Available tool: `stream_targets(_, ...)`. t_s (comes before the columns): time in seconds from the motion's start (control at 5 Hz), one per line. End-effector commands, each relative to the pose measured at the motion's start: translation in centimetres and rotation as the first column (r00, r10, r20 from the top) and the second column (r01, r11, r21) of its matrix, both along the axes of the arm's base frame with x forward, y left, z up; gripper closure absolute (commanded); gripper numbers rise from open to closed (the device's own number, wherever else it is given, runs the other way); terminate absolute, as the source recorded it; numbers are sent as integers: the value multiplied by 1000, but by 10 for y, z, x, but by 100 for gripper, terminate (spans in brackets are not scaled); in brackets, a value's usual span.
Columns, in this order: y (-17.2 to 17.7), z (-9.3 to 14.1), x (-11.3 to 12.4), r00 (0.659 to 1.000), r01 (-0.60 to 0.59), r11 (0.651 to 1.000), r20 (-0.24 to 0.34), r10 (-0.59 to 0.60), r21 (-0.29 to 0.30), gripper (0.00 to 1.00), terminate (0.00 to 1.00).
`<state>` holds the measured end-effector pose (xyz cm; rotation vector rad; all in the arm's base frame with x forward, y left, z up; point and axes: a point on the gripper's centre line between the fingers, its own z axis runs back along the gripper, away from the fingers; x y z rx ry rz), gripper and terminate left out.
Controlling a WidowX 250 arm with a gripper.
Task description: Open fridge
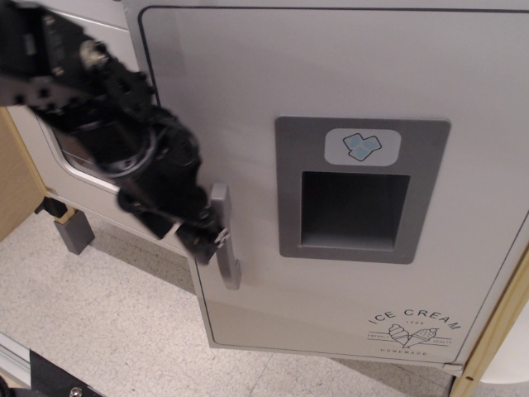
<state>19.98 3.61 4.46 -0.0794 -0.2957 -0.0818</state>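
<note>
The white fridge door [248, 83] fills most of the view, swung out toward the camera on its right-side hinge. It carries a grey recessed dispenser panel [359, 190], a blue ice-cube sticker [361, 146] and an "ICE CREAM" logo [413, 327]. Its grey vertical handle [222, 236] runs along the left edge. My black gripper [207, 236] is shut on the handle from the left, at mid height. The arm stretches up to the left and hides much of what lies behind it.
The white oven door with its wire-lined window [70, 157] sits behind the arm at left, mostly hidden. A grey block foot [73, 231] stands on the speckled floor [124, 331]. Wooden panels show at the far left [12, 190] and lower right [496, 339].
</note>
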Motion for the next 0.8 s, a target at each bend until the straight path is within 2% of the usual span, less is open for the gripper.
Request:
stream_targets(0.0,57,16,-23,986,-146,988,-70,149,44,0,0)
stream_targets(0.2,88,29,-3,954,-293,955,-45,295,55,0,0)
stream_targets(0.4,96,36,23,912,-406,914,-51,407,24,0,0)
stream_targets(0.6,100,64,44,877,-480,877,-10,480,-20,0,0)
